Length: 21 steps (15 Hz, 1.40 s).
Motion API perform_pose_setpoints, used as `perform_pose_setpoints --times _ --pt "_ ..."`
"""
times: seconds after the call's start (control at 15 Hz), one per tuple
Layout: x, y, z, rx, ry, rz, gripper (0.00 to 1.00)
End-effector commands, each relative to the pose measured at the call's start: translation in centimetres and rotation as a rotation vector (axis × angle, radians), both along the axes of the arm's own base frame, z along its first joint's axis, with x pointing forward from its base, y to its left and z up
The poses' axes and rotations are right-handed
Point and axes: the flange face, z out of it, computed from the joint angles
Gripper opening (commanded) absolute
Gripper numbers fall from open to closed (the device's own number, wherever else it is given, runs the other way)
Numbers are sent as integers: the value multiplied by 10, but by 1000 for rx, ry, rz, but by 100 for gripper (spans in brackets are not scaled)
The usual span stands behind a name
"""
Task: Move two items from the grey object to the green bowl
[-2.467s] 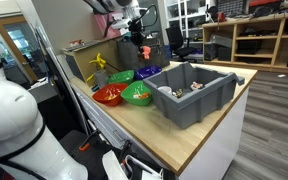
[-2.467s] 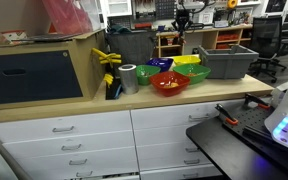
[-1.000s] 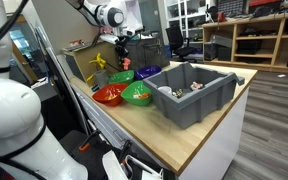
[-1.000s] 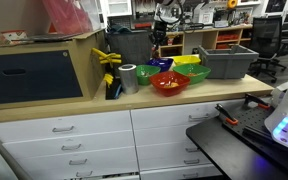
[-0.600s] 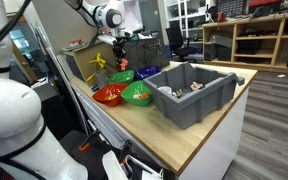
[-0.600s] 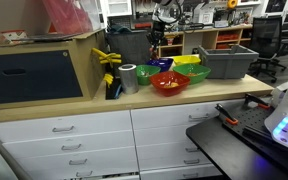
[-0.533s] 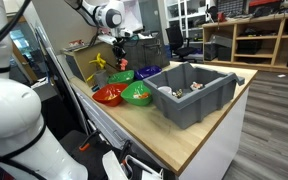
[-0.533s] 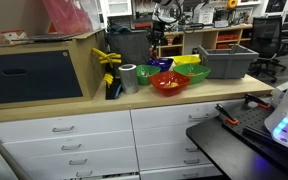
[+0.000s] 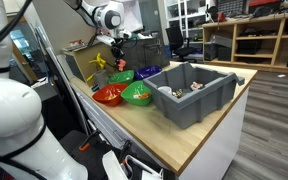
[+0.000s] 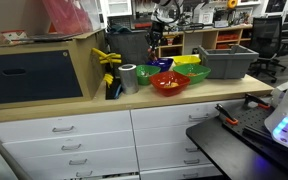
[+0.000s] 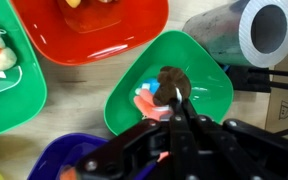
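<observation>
My gripper (image 11: 176, 98) hangs low over a green bowl (image 11: 206, 68), its fingers pressed together on a small brown round piece (image 11: 170, 78). A reddish, blue and white part of it hangs from the fingertips. In both exterior views the gripper (image 9: 118, 62) (image 10: 153, 54) is just above this green bowl (image 9: 123, 76) (image 10: 146, 73) at the far end of the bowl cluster. The grey bin (image 9: 196, 100) (image 10: 228, 63) stands beside the bowls, with small pieces (image 9: 195, 87) inside it.
A red bowl (image 11: 104, 35) (image 9: 107, 96) with food pieces, another green bowl (image 11: 9, 85) (image 9: 138, 94) and a blue bowl (image 11: 69, 160) (image 9: 148, 72) crowd round the target bowl. A silver cylinder (image 11: 249, 35) (image 10: 128, 77) stands close beside it. A yellow bowl (image 10: 187, 60) sits near the bin.
The arm swung from near the bin over to the far green bowl, then sank slightly toward it; in the last half second it has barely moved.
</observation>
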Motion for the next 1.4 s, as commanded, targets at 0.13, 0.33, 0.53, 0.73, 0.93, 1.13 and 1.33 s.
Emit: perform_pose_setpoints --times 0.13,0.33,0.53,0.73,0.93,1.13,1.33 --pt "3 21 0 57 -42 3 1" --pt "6 30 0 92 -68 2 1" --pt "9 36 -6 104 -94 7 1" --pt "16 37 -13 102 -118 2 1" --pt "20 37 -16 95 -124 -2 32" --pt "22 36 -16 93 -129 1 53" --pt "24 32 -6 87 -147 10 76"
